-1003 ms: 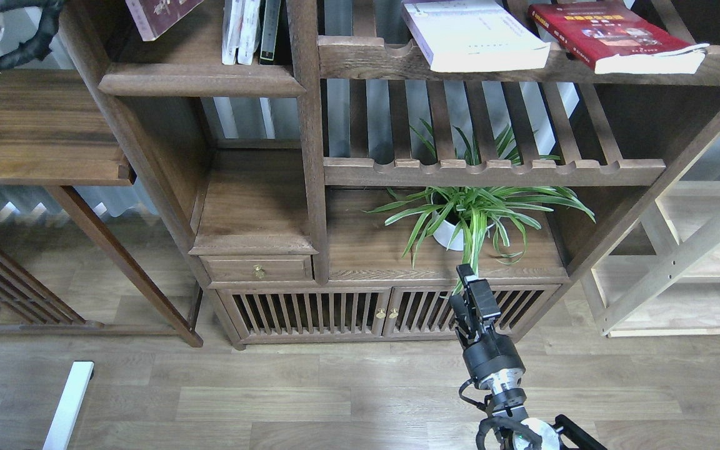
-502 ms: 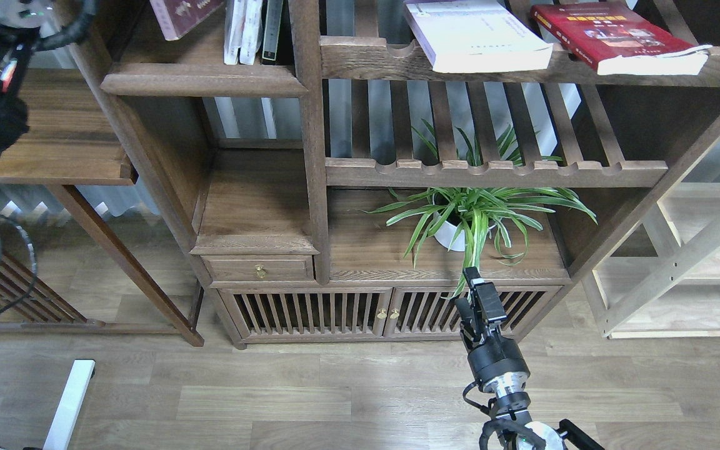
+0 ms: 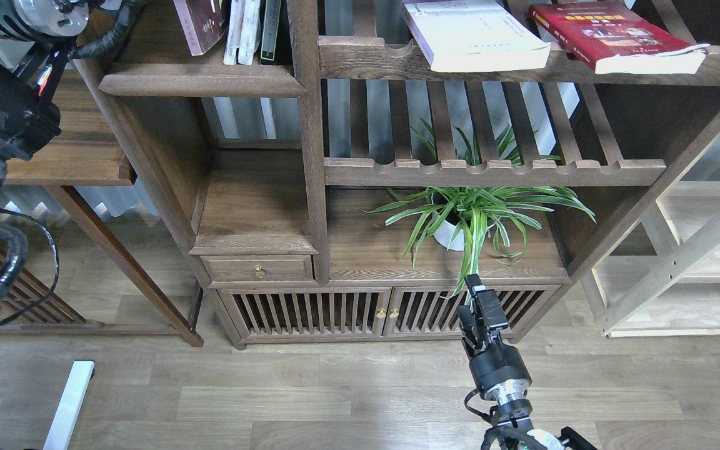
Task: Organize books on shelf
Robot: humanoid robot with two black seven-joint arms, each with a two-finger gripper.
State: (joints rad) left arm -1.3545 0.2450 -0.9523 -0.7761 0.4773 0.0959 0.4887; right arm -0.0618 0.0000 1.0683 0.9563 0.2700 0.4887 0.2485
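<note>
Head view shows three thick books. One maroon book (image 3: 200,25) leans on the solid shelf (image 3: 200,80) at far left, its long axis near upright and its top tilted left, just beside thin upright books (image 3: 250,31). Two lie flat on the slatted shelf (image 3: 366,59) to the right: a white book (image 3: 475,34) and a red book (image 3: 616,34), both overhanging its near edge. Bare board lies left of the maroon book. Left gripper is out of sight; right gripper (image 3: 482,306) hangs near the plant (image 3: 472,215), fingers too dark to separate.
</note>
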